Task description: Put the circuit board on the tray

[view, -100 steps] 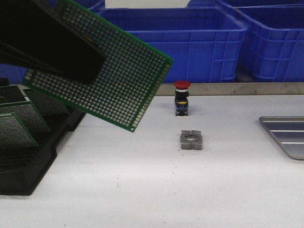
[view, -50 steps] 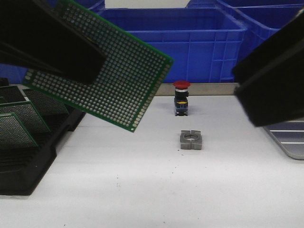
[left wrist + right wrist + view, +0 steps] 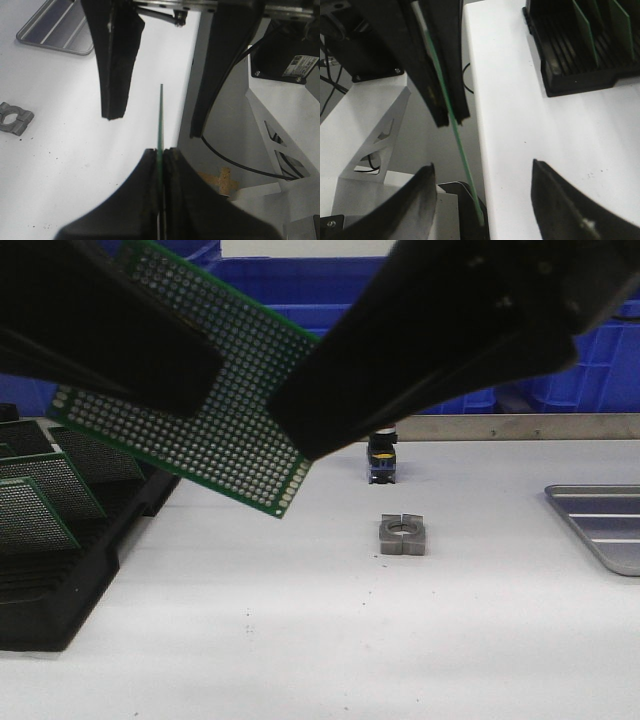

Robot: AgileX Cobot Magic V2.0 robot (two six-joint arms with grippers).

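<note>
My left gripper (image 3: 195,380) is shut on a green perforated circuit board (image 3: 245,425) and holds it tilted, high above the table's left side. In the left wrist view the board (image 3: 161,112) shows edge-on, pinched by that gripper (image 3: 161,151). My right gripper (image 3: 300,435) is open, with one finger on each side of the board's free end and apart from it; these fingers (image 3: 114,75) also show in the left wrist view. In the right wrist view the board (image 3: 454,131) runs between the open jaws of the right gripper (image 3: 485,175). The grey metal tray (image 3: 600,525) lies at the far right, partly out of frame.
A black slotted rack (image 3: 60,580) with more green boards stands at the left. A small grey metal block (image 3: 403,535) and a black push-button switch (image 3: 382,462) sit mid-table. Blue bins (image 3: 440,390) line the back. The table's near edge (image 3: 472,100) lies below the board.
My right arm has swung in from the right and now reaches across to the board's free end with its jaws open. The left gripper and board have not moved.
</note>
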